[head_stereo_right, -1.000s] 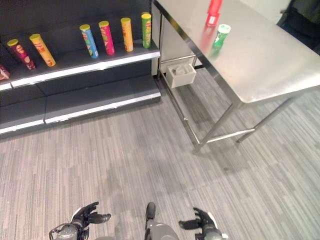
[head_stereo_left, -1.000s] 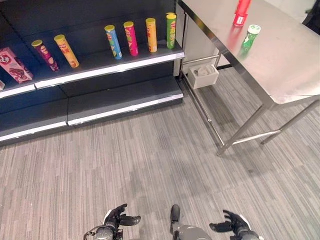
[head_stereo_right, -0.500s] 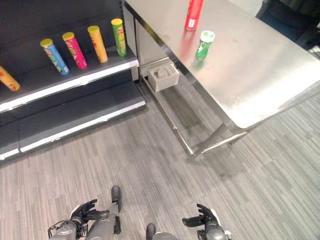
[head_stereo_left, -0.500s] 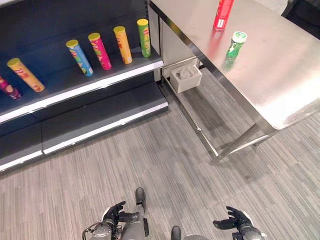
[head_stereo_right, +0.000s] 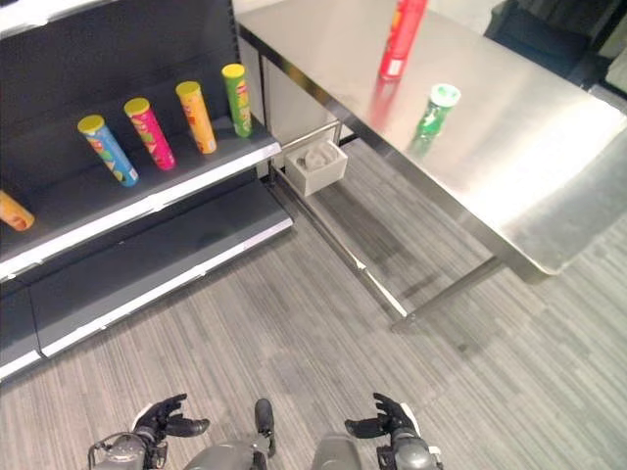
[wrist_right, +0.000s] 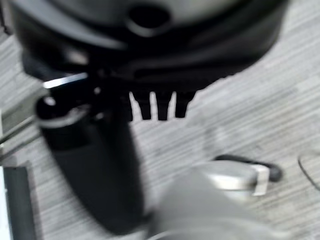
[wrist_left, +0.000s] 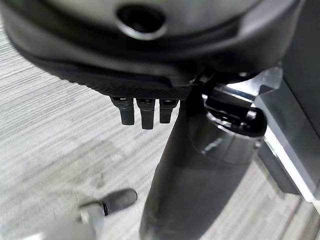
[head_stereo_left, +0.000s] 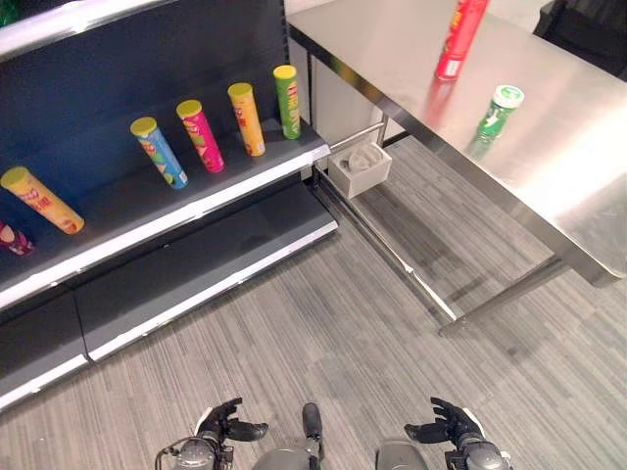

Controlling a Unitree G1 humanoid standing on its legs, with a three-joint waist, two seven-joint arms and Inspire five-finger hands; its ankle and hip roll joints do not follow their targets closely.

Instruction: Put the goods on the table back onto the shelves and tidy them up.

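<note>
A tall red can (head_stereo_left: 459, 39) and a shorter green can (head_stereo_left: 500, 110) stand on the steel table (head_stereo_left: 588, 186) at the upper right. On the dark shelf (head_stereo_left: 196, 211) to the left stands a row of tube cans: blue (head_stereo_left: 158, 153), pink (head_stereo_left: 200, 136), yellow (head_stereo_left: 246, 118) and green (head_stereo_left: 287, 101), with an orange one (head_stereo_left: 39, 199) standing further left. My left hand (head_stereo_left: 223, 427) and right hand (head_stereo_left: 449, 426) hang low by the floor, far from the table, fingers relaxed and holding nothing.
A small white bin (head_stereo_left: 360, 168) hangs under the table by the shelf's end. A lower shelf board (head_stereo_left: 206, 264) juts out near the floor. Grey striped carpet (head_stereo_left: 323, 333) lies between me and the table legs (head_stereo_left: 500, 299).
The whole picture has shifted: the camera has moved, so the table and the shelf sit differently in view. Both hands stay low and empty.
</note>
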